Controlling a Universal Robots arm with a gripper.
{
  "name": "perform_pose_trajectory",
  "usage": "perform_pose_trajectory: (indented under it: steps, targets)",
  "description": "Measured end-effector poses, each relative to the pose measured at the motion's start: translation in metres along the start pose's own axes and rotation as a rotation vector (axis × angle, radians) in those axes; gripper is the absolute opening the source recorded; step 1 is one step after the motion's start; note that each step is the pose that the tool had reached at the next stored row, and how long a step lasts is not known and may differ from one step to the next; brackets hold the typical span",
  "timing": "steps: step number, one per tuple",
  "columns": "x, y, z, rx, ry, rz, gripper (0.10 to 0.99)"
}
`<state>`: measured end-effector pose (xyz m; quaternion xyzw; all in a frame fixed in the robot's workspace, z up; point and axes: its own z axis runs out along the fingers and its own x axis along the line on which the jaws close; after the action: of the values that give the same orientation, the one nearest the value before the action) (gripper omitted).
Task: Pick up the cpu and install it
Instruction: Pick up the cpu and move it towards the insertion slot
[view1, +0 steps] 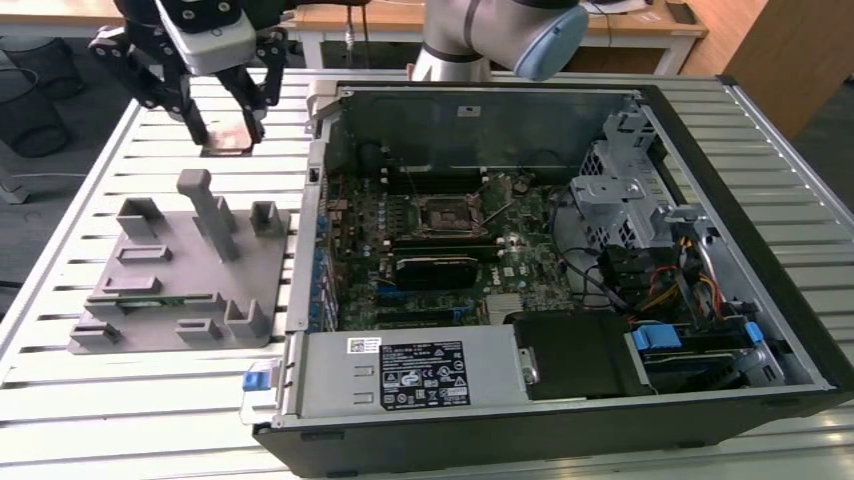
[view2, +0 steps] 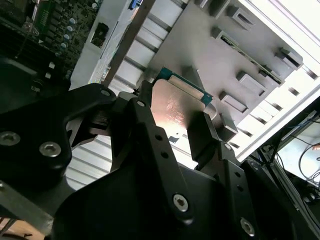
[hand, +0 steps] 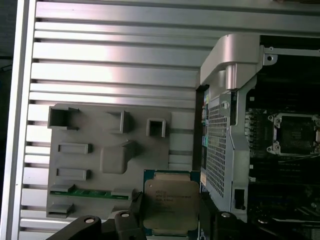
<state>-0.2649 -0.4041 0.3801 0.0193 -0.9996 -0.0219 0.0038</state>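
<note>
We see the gripper (view1: 224, 126) clamped on the cpu (hand: 171, 200), held in the air over the slatted table (view1: 80, 250), near the grey fixture block (view1: 187, 270) and the open computer case (view1: 561, 250).

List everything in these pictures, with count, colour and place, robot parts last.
table: one, silver slats, under everything.
computer case: one, black, open, lying on the table.
socket: one, black, inside the computer case.
power supply: one, silver, inside the computer case's near end.
fixture block: one, grey, on the table, at the exterior view's left of the computer case.
memory stick: one, green, lying in the fixture block.
chip: one, silver top, green edge, held above the table.
arm: one, grey with blue cap, behind the computer case.
gripper: one, black, shut on the chip.
</note>
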Motion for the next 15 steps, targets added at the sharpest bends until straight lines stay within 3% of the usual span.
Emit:
perform_pose_trajectory:
  steps: [6,15]
  targets:
    - [-0.0202,-0.0007,0.0009,0.000,-0.0001,0.000,0.529]
    - [-0.0444,-0.0010,0.0023,0.000,-0.0001,0.000,0.529]
